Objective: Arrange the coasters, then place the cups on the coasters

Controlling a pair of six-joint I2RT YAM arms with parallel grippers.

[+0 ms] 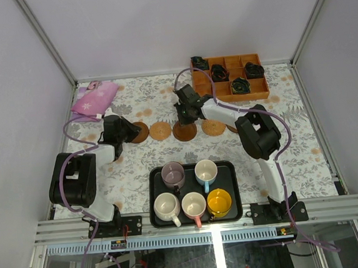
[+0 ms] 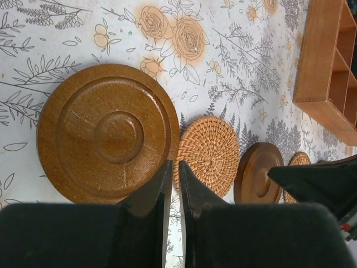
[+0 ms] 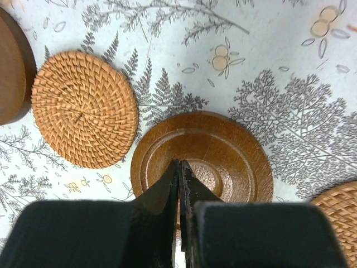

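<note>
Several coasters lie in a row across the table: dark wood (image 1: pixel 141 133), woven tan (image 1: pixel 160 131), dark wood (image 1: pixel 184 132), woven tan (image 1: pixel 214 128). My left gripper (image 1: pixel 132 132) is shut and holds nothing. In the left wrist view its tips (image 2: pixel 174 167) sit over the gap between the big dark coaster (image 2: pixel 106 131) and a woven one (image 2: pixel 211 153). My right gripper (image 1: pixel 182 117) is shut and empty, its tips (image 3: pixel 179 165) over the middle of a dark coaster (image 3: pixel 228 148). The cups stand on the black tray (image 1: pixel 153 196): mauve (image 1: pixel 173 174), white with blue handle (image 1: pixel 205 171), cream (image 1: pixel 166 206), white with pink handle (image 1: pixel 193 205), yellow (image 1: pixel 219 202).
An orange compartment box (image 1: pixel 260 92) with dark bundles stands at the back right, close behind the right arm. A pink pouch (image 1: pixel 94 97) lies at the back left. Metal frame posts and white walls enclose the table.
</note>
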